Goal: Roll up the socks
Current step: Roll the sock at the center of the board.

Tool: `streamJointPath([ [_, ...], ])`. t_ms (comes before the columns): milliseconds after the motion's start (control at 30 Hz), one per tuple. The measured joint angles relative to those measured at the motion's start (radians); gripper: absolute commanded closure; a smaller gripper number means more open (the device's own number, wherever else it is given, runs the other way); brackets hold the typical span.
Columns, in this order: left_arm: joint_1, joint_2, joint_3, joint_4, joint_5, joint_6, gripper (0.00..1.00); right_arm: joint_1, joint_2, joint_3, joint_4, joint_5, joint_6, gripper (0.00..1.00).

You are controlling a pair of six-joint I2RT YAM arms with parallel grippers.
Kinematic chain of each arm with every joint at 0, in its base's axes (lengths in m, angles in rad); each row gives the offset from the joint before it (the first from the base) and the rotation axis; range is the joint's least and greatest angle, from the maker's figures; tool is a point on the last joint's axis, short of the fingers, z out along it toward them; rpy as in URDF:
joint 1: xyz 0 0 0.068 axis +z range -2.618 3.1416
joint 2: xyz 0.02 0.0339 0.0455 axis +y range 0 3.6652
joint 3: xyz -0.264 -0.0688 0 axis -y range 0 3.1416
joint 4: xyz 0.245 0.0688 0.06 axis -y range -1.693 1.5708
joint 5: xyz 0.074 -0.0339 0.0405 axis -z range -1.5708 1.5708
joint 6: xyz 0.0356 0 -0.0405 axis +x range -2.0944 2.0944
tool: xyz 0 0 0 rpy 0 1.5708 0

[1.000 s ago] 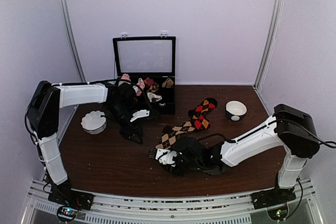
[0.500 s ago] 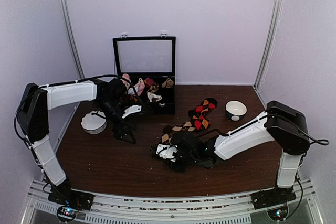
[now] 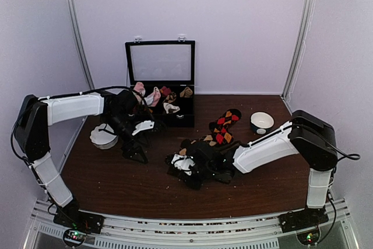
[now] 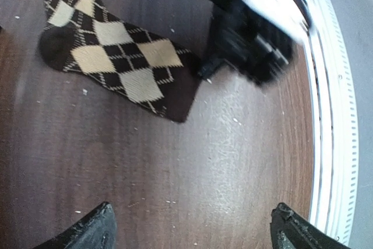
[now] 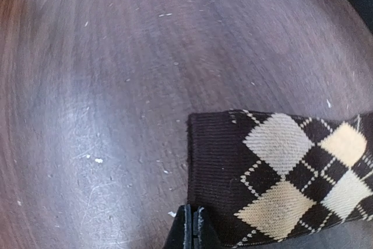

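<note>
A black argyle sock with tan diamonds (image 4: 111,56) lies flat on the brown table; its cuff also shows in the right wrist view (image 5: 274,179). In the top view it (image 3: 185,151) is mostly hidden under my right arm. A black sock with red and orange diamonds (image 3: 224,125) lies beyond it. My right gripper (image 5: 192,228) is shut, its tips at the near corner of the tan sock's cuff, with nothing seen between them; it also shows in the top view (image 3: 183,166). My left gripper (image 4: 189,237) is open and empty over bare table, left of the cuff (image 3: 135,151).
An open black box (image 3: 187,116) with pink, white and plain sock bundles stands at the back. A white bowl (image 3: 104,136) sits at the left. A blue and white bowl (image 3: 261,122) sits at the right. The table's front rail (image 4: 335,115) runs near my left gripper.
My left gripper has moved slightly left and up. My right gripper has come down at the tan sock's cuff end.
</note>
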Motion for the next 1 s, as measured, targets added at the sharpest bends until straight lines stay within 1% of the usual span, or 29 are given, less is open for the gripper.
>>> streamJointPath([
  [67, -0.013, -0.015, -0.04, 0.016, -0.013, 0.008, 0.07, -0.019, -0.003, 0.0, -0.003, -0.059, 0.085, 1.0],
  [167, -0.061, -0.027, -0.088, 0.053, -0.047, 0.016, 0.08, -0.081, -0.005, -0.005, 0.006, -0.173, 0.241, 1.0],
  [333, -0.174, -0.027, -0.115, 0.134, -0.119, 0.027, 0.1, -0.135, -0.012, -0.068, 0.103, -0.35, 0.497, 1.0],
  [400, -0.209, -0.027, -0.116, 0.171, -0.147, 0.034, 0.1, -0.137, -0.012, -0.086, 0.138, -0.409, 0.58, 1.0],
  [533, -0.258, -0.021, -0.116, 0.242, -0.188, 0.046, 0.13, -0.145, -0.012, -0.131, 0.271, -0.525, 0.764, 1.0],
  [633, -0.289, -0.003, -0.115, 0.285, -0.219, 0.063, 0.2, -0.157, -0.012, -0.148, 0.345, -0.574, 0.872, 1.0],
  [700, -0.303, 0.018, -0.114, 0.299, -0.235, 0.075, 0.27, -0.172, -0.012, -0.152, 0.386, -0.592, 0.927, 1.0],
  [800, -0.315, 0.055, -0.113, 0.312, -0.251, 0.087, 0.4, -0.191, -0.012, -0.154, 0.419, -0.604, 0.975, 1.0],
  [900, -0.32, 0.08, -0.113, 0.311, -0.256, 0.096, 0.53, -0.2, -0.012, -0.154, 0.414, -0.606, 0.992, 1.0],
  [933, -0.32, 0.082, -0.113, 0.311, -0.256, 0.096, 0.55, -0.201, -0.012, -0.154, 0.41, -0.607, 0.996, 1.0],
  [1000, -0.32, 0.082, -0.112, 0.311, -0.254, 0.098, 0.57, -0.201, -0.011, -0.156, 0.407, -0.607, 1.001, 1.0],
])
